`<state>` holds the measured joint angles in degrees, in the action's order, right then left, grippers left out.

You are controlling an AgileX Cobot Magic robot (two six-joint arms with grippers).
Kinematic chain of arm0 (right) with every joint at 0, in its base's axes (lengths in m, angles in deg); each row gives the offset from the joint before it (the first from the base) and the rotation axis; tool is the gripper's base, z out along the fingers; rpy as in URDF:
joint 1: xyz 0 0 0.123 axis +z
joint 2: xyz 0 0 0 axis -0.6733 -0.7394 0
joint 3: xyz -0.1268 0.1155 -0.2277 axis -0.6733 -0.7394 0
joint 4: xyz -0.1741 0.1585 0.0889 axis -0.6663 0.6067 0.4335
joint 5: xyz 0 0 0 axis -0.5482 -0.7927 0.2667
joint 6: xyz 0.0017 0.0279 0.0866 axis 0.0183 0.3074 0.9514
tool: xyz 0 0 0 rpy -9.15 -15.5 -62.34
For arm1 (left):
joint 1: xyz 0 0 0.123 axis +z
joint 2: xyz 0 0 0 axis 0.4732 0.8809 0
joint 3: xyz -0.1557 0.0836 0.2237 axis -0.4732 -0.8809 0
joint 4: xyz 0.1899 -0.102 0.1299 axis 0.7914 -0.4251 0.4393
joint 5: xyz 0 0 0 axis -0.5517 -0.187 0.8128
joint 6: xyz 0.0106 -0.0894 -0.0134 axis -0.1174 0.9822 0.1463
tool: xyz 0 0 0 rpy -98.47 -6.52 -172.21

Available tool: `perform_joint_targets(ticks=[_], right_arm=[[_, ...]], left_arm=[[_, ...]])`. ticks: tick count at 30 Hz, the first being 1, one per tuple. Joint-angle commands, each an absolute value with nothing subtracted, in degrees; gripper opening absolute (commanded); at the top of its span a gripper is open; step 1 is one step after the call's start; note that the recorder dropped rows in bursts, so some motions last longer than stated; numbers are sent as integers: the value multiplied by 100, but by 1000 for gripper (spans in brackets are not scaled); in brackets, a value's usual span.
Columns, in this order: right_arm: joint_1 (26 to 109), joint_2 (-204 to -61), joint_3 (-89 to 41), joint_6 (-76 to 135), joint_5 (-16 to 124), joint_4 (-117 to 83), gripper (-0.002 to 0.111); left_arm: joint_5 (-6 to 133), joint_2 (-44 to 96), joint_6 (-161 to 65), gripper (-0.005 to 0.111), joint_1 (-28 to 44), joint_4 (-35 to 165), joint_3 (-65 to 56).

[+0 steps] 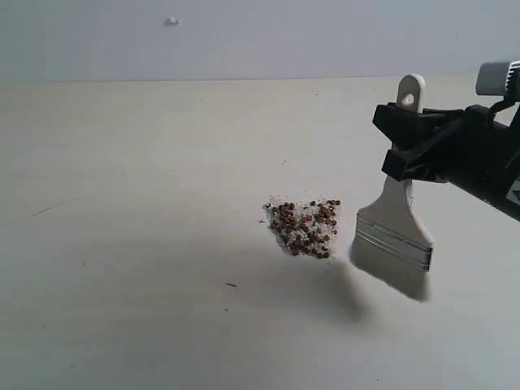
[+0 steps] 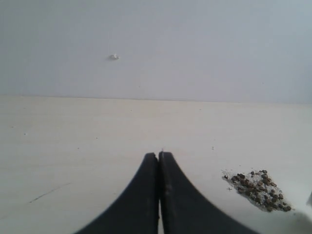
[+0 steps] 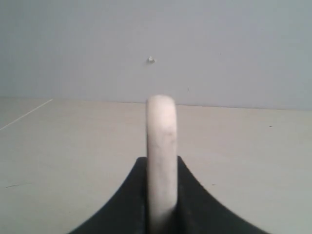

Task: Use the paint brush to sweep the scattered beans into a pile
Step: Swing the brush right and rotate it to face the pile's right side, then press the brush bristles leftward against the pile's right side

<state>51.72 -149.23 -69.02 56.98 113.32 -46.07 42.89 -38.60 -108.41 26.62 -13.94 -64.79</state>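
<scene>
Exterior view: right gripper (image 1: pixel 405 143) clamped paint brush (image 1: pixel 395 234) handle; bristles hung below its fingers, pile (image 1: pixel 305 228) near them. A white arm marking (image 1: pixel 515 195) was unreadable, and the left gripper (image 2: pixel 158 159) had its fingers pressed together.

- My right gripper (image 1: pixel 409 150) covers the middle of the paint brush (image 1: pixel 396 231) handle; my arm behind it runs off the exterior view's right edge.
- The bristles (image 1: pixel 392 275) are blurred — I cannot tell whether they touch the table (image 1: pixel 122 244).
- From my right wrist, only the handle's end (image 3: pixel 161 141) shows, edge-on; ferrule and bristles are hidden.
- The beans (image 1: pixel 305 227) and whitish grains are too small to count.
- My left gripper (image 2: pixel 158 158) shows only its tips — the rest is cut off.
- A white speck (image 1: pixel 171 21) on the wall is too small to identify.
</scene>
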Motion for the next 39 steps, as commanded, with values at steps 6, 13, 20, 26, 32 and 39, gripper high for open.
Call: perform_joint_targets(ticks=[6,13,20,26,32,39], right_arm=[[5165,-14878,-6964,5473,11437,-2938,0],[5165,-15055,-6925,5202,12112,-2397,0],[5165,-15677,-6515,4402,12404,-2522,0],[5165,-16594,-5770,4227,12404,-2716,0],[5165,-17249,-5336,4244,12404,-2942,0],[5165,-17425,-5141,4682,12404,-3961,0]], left_arm=[[4270,-3853,-10867,0,2629,-1393,-6497],[4270,-3853,-10867,0,2629,-1393,-6497],[4270,-3853,-10867,0,2629,-1393,-6497],[4270,-3853,-10867,0,2629,-1393,-6497],[4270,-3853,-10867,0,2629,-1393,-6497],[4270,-3853,-10867,0,2629,-1393,-6497]])
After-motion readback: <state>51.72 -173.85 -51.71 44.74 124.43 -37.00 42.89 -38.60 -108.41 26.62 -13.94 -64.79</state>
